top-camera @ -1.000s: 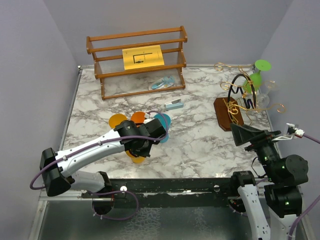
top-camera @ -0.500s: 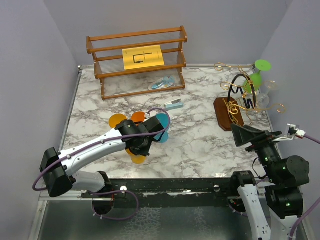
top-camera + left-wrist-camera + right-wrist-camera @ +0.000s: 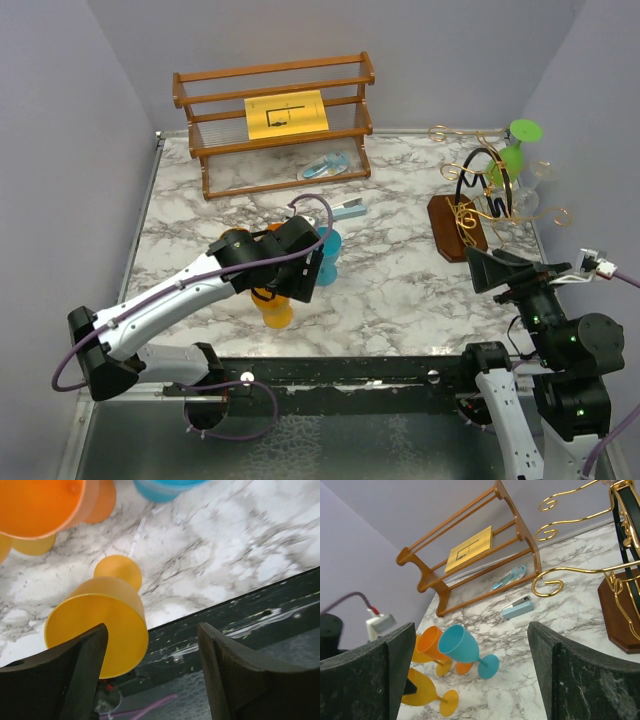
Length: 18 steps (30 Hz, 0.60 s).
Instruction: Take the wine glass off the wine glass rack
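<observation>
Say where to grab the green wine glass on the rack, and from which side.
Grip the green wine glass by its bowl, from the near right of the rack: it seems to hang foot-up from the wire arms, leaving the bowl free below.

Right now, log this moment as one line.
left claw: open, near yellow glass | right claw: open, empty | green glass: on rack
</observation>
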Tool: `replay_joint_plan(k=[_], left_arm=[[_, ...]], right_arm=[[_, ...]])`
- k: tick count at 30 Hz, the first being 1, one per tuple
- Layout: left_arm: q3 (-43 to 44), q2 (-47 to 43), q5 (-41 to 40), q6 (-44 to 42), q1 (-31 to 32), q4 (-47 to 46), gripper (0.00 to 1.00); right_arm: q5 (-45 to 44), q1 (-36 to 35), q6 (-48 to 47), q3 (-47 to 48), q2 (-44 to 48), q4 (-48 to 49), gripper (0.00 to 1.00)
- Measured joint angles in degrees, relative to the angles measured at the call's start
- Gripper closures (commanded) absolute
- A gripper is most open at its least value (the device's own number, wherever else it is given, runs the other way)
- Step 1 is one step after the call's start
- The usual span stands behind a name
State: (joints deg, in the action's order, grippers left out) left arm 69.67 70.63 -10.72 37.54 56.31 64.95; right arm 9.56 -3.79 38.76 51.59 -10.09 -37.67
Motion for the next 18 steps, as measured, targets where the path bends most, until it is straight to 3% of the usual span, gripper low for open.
replay_joint_plan(k=[9,13,18], left_arm=[[9.64,-6.16,-0.94,-2.43,0.0,-4.63,0.1],[9.7,-7.3,-0.94,-5.62,0.0,-10.1,0.02],[9.2,-7.98,-1.99,-11.69,0.0,-21.9,0.01]], right_arm=[[-1.7,-0.02,-2.78,0.33,-0.04,-3.5,0.08],[-2.95,-0.02,-4.37,2.36,-0.35,-5.81,0.08],[-3.72,-0.02,-5.44,5.2,-2.82,-6.29,0.08]])
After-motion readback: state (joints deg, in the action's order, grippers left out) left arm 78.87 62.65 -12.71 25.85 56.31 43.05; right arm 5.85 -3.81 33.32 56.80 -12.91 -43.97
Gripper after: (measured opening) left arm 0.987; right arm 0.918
